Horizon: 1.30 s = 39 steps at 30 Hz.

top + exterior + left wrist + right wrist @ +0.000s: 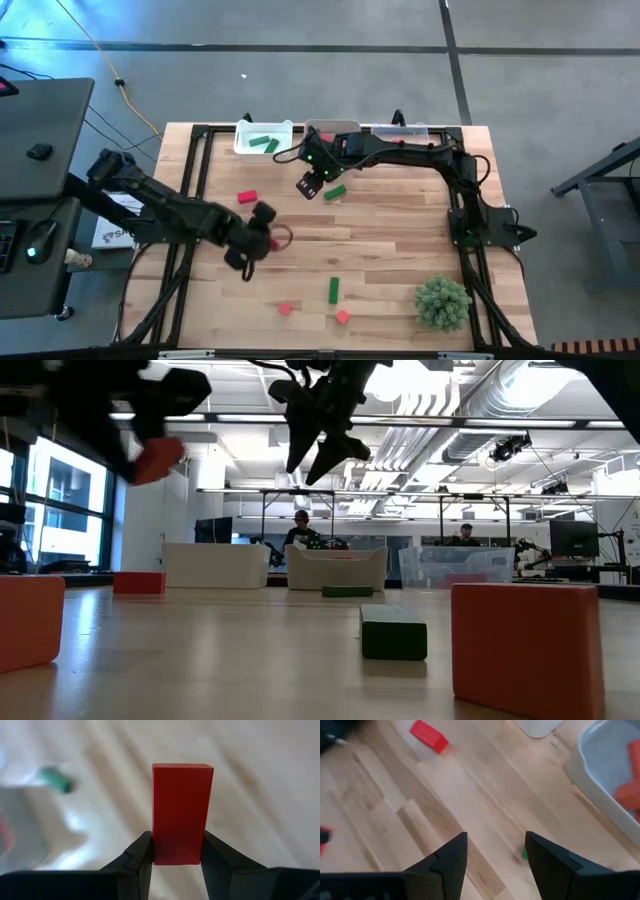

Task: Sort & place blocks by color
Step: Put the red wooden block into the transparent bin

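Note:
My left gripper hangs over the table's left middle, shut on a red block, which also shows in the low view. My right gripper stands open above the far middle, empty, just beside a green block that lies flat on the wood. Another red block lies between the two arms. A green bar and two small reddish cubes lie near the front edge. My left gripper pinches the red block between its two fingers by two opposite long sides, near one end. The rest of the block sticks out past the fingertips. The fingers slant downward. The block is lifted clear of the table.
Three trays stand along the far edge: a white tray with green blocks, a middle tray, and a clear tray. The right wrist view shows salmon blocks in a tray. A bushy green ball sits at the front right.

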### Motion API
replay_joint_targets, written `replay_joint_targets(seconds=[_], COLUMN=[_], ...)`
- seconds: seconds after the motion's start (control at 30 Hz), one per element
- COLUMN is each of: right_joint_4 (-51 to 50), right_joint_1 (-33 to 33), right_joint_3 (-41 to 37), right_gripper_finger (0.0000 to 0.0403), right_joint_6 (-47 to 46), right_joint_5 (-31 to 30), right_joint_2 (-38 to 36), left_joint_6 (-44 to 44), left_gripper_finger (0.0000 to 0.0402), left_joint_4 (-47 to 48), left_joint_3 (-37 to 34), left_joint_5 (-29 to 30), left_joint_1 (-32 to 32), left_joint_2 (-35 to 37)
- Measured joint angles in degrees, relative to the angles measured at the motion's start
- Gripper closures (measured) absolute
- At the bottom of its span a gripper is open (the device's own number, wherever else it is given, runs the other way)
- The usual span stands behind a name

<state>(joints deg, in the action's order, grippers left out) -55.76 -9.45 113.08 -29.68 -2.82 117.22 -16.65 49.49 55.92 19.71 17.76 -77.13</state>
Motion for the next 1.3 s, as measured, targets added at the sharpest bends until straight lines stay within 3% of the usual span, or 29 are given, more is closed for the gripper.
replay_joint_targets(seconds=[0.47,0.87,1.3], right_joint_4=[6.1,14.0,17.2], right_joint_1=[-5.4,-6.3,-6.6], right_joint_3=[0.0,0.0,0.0], right_gripper_finger=[0.0214,0.0214,0.0214], right_joint_6=[1.2,-0.3,0.2], right_joint_5=[13.3,15.3,16.2], right_joint_2=[0.0,0.0,0.0], left_joint_6=[0.1,1.1,0.5], left_gripper_finger=[0.0294,0.0294,0.0294], left_joint_4=[-0.4,-7.9,-15.2], left_joint_3=[0.0,0.0,0.0], left_joint_5=[5.0,6.3,6.2], left_joint_1=[-16.4,-26.9,-30.9], left_joint_2=[4.9,4.9,4.9])
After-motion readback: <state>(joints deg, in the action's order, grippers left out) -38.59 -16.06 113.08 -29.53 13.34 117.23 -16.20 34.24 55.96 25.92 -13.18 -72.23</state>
